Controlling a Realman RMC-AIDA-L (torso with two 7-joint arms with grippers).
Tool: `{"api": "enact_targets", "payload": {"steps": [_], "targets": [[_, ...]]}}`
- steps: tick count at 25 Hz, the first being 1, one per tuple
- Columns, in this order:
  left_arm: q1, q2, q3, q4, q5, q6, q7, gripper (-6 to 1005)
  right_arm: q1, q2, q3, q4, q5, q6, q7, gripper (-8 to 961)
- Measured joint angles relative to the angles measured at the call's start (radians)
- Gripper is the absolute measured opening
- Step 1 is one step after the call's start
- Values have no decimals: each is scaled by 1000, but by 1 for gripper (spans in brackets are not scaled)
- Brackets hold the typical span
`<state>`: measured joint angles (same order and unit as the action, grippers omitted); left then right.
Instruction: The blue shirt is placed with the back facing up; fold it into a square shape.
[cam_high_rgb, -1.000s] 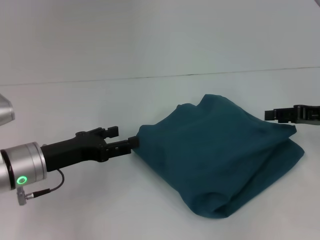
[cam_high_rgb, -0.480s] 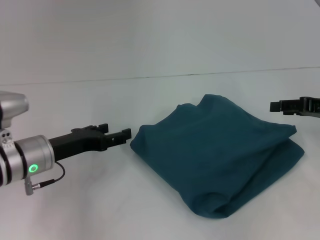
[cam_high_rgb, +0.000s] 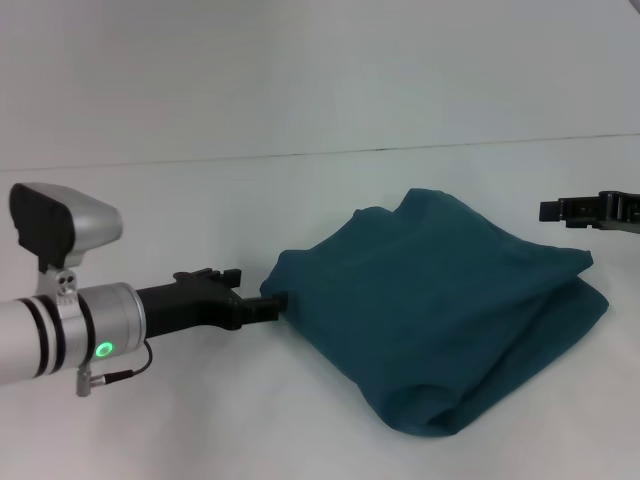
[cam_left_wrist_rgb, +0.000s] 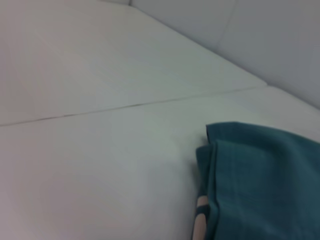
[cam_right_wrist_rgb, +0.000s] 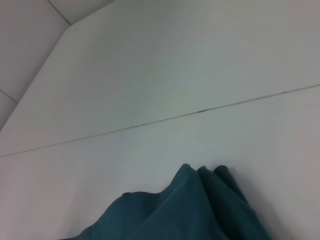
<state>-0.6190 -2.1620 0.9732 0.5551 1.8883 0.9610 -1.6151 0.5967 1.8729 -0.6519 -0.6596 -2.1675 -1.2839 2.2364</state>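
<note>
Large dark teal-blue soft cotton shirt (cam_high_rgb: 440, 320) lying bunched in a rough folded heap, lower right of centre in the head view, on the plain white table (cam_high_rgb: 200, 200); not yet square, edges uneven, layers stacked loosely. Long axis of the heap running from its left corner at frame centre down toward the lower right. Black left gripper (cam_high_rgb: 270, 303) at centre-left, reaching in from the left edge, tip touching or just meeting the shirt's left corner; upper finger visible above, lower one at the cloth, so probably parted around or beside the edge, though a grasp cannot be confirmed from this angle. Left wrist view: folded teal edge (cam_left_wrist_rgb: 250, 180) at lower right, a pale strip showing at the fold. Black right gripper (cam_high_rgb: 590, 212) at the right edge, hovering above and apart from the shirt's far corner, fingers indistinct, state cannot be told. Left arm clearly nearer; shirt lying directly rightward of it. Judgement: next move hinges on securing that left corner.
</note>
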Motion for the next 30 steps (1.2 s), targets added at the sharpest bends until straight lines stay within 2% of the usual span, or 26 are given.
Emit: {"api": "enact_targets", "payload": {"steps": [9, 14, 17, 22, 30], "targets": [[1, -1, 22, 4, 0, 27, 30, 874, 1, 1, 0, 0, 0, 8, 2, 609], [11, 4, 14, 13, 0, 144, -6, 874, 1, 1, 3, 0, 0, 9, 2, 608], [14, 9, 13, 29, 28, 221, -96, 873, -1, -3, 4, 0, 0, 9, 2, 608], [12, 7, 18, 38, 63, 229, -161, 873, -3, -7, 5, 0, 0, 14, 1, 608], [18, 4, 12, 44, 66, 229, -163, 873, -8, -8, -2, 0, -4, -13, -6, 602]]}}
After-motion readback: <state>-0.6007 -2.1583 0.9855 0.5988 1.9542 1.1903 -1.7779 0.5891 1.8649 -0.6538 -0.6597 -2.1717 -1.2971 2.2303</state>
